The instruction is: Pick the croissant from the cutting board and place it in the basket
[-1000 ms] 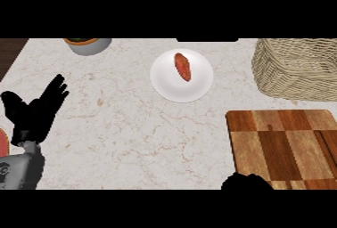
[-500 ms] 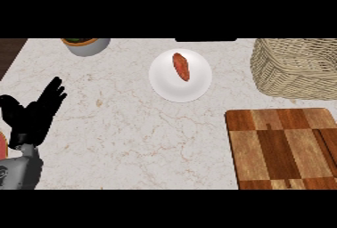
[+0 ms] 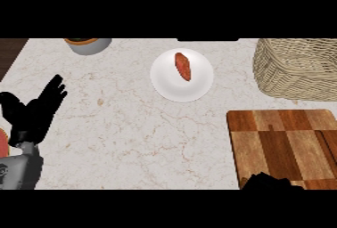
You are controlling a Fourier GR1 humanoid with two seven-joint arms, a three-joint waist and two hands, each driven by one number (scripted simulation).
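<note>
At the counter's (image 3: 145, 133) left edge our left hand (image 3: 36, 113) rests open, fingers up, holding nothing. Our right hand (image 3: 270, 181) only shows as a dark shape at the lower edge, over the near end of the board (image 3: 283, 142); we cannot tell what it is doing or whether it holds anything. No croissant shows on the visible part of the board, so where the task's thing is, we cannot tell: maybe hidden under the right hand, maybe out of view. We see the wicker basket (image 3: 299, 67) at upper right, just beyond the board's far edge, and nothing shows inside it from this angle. A white plate (image 3: 182, 84) sits top centre with a reddish oblong food (image 3: 182, 67) on it, not a croissant by the look of it. A grey bowl (image 3: 88, 44) sits at the top left. Our judgement: we are at the pick step, early or mid grasp, nothing placed yet. Next we need the right hand to come up with the croissant, carry it forward over the board to the basket's opening, clear the rim and let go inside. Left hand can stay put.
</note>
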